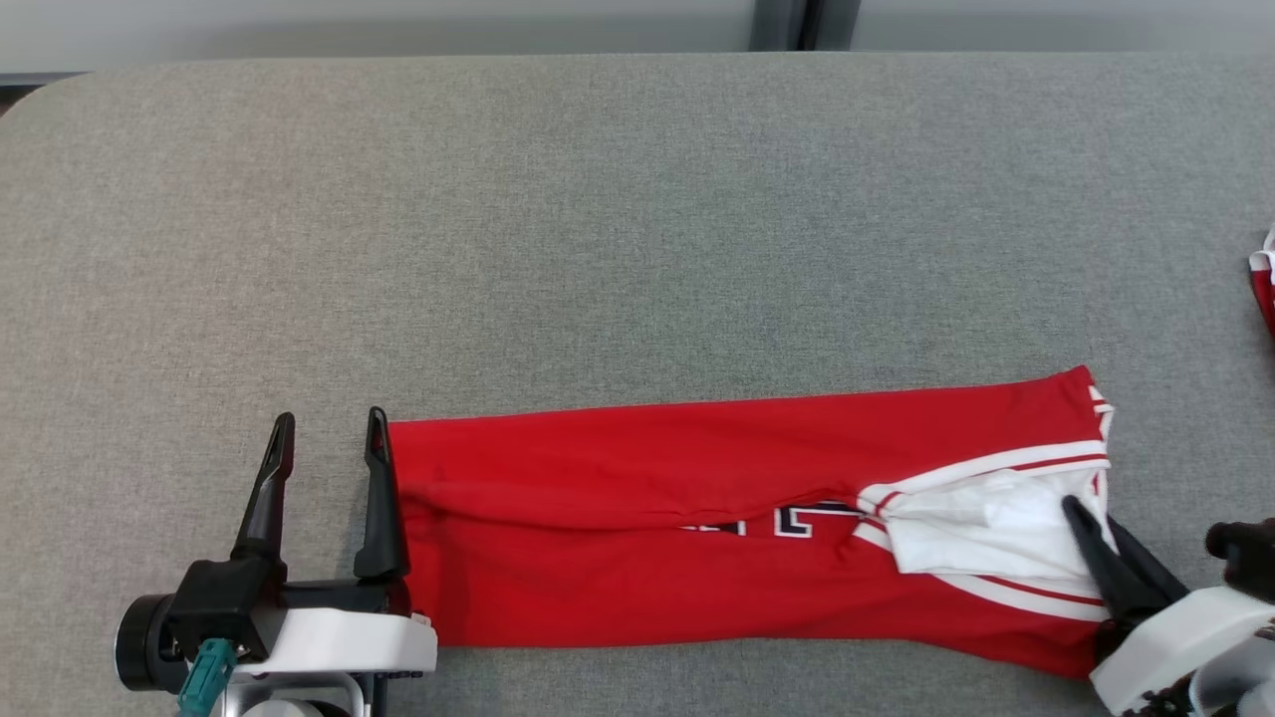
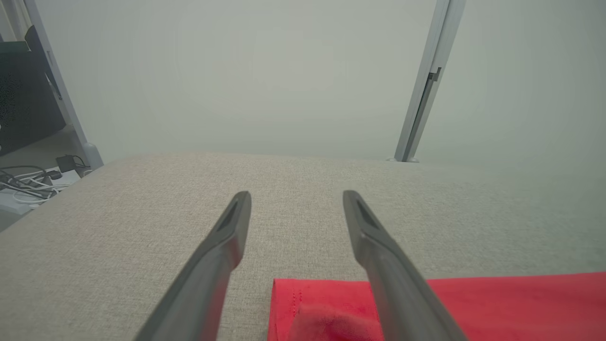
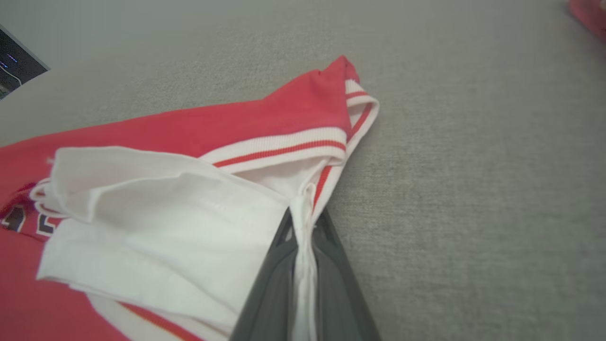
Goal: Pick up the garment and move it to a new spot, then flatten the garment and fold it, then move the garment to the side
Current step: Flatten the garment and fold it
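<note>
The garment (image 1: 637,498) is a red jersey with white striped trim, folded into a long band across the near part of the grey table. Its white inner fabric (image 3: 156,222) shows at the right end. My right gripper (image 1: 1091,523) is shut on that right end, with white cloth (image 3: 303,265) pinched between its dark fingers. At the band's left end my left gripper (image 1: 334,438) stands open. In the left wrist view the red corner (image 2: 322,308) lies between the left gripper's (image 2: 296,208) fingers, low in the picture, and whether they touch it is unclear.
The grey fabric-covered table (image 1: 637,219) stretches far behind the garment. Another red and white cloth (image 1: 1263,284) pokes in at the right edge. Beyond the table's left corner lie cables on the floor (image 2: 28,184), and a metal post (image 2: 421,94) stands behind the far edge.
</note>
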Tool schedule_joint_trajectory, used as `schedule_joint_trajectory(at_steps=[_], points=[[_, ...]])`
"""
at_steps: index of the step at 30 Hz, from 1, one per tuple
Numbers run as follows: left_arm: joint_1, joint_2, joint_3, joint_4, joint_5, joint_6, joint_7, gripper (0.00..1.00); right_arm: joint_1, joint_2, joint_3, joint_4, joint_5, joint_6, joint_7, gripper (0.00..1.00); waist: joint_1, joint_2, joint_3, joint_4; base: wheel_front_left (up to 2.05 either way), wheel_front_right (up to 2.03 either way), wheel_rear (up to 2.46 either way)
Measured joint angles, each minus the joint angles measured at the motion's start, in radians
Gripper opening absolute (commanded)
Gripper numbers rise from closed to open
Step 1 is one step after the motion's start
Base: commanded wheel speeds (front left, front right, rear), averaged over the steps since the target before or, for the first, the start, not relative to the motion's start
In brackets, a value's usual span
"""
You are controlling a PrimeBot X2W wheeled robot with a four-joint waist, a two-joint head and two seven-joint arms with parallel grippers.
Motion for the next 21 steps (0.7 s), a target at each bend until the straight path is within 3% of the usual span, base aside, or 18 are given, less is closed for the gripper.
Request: schedule_joint_trajectory(at_steps=[10, 16, 21], points=[[0.005, 0.012, 0.006, -0.017, -0.001, 0.002, -0.001, 1.00, 0.053, -0.109, -0.124, 0.049, 0.043, -0.003, -0.048, 0.00, 0.0000, 0.0000, -0.016, -0.026, 0.00, 0.00, 0.00], [0.021, 0.018, 0.008, -0.020, -0.001, 0.006, -0.001, 1.00, 0.060, -0.124, -0.120, 0.021, 0.052, -0.003, -0.053, 0.00, 0.0000, 0.0000, -0.025, -0.042, 0.00, 0.00, 0.00], [0.030, 0.022, 0.009, -0.021, -0.004, 0.008, -0.001, 1.00, 0.059, -0.135, -0.091, -0.082, 0.033, -0.006, -0.050, 0.00, 0.0000, 0.0000, -0.050, -0.056, 0.00, 0.00, 0.00]])
